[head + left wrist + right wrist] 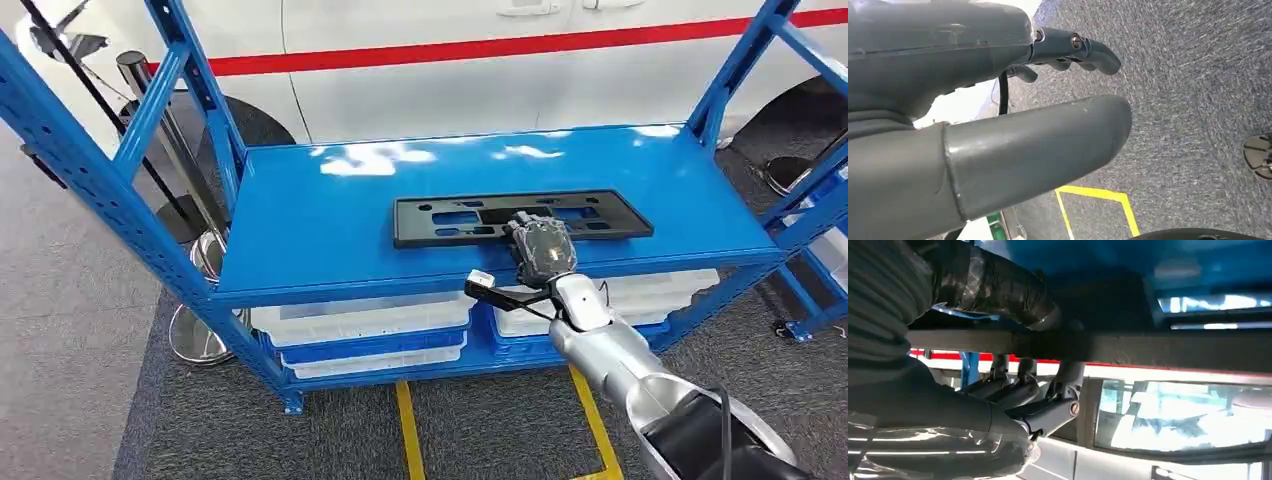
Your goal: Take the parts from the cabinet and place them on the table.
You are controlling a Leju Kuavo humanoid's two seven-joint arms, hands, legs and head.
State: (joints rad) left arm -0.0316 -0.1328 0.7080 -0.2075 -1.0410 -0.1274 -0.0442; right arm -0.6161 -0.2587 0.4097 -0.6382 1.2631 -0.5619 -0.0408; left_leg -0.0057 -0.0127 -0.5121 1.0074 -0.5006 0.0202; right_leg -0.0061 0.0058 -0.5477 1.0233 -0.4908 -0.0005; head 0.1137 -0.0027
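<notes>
Black flat plate [522, 217] lying on blue shelf [300, 230], long axis running along front edge of shelf. Right hand [540, 248] reaching over that edge at mid-length of plate, fingers above and thumb below: gripping plate. Left hand [998, 100] hanging away from shelf, fingers apart, holding nothing. Lift probably next.

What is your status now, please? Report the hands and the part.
Right hand grips black part at its near edge, on blue shelf. Left hand hangs open over the floor, holding nothing. Nothing else on the shelf top blocks the lift.
</notes>
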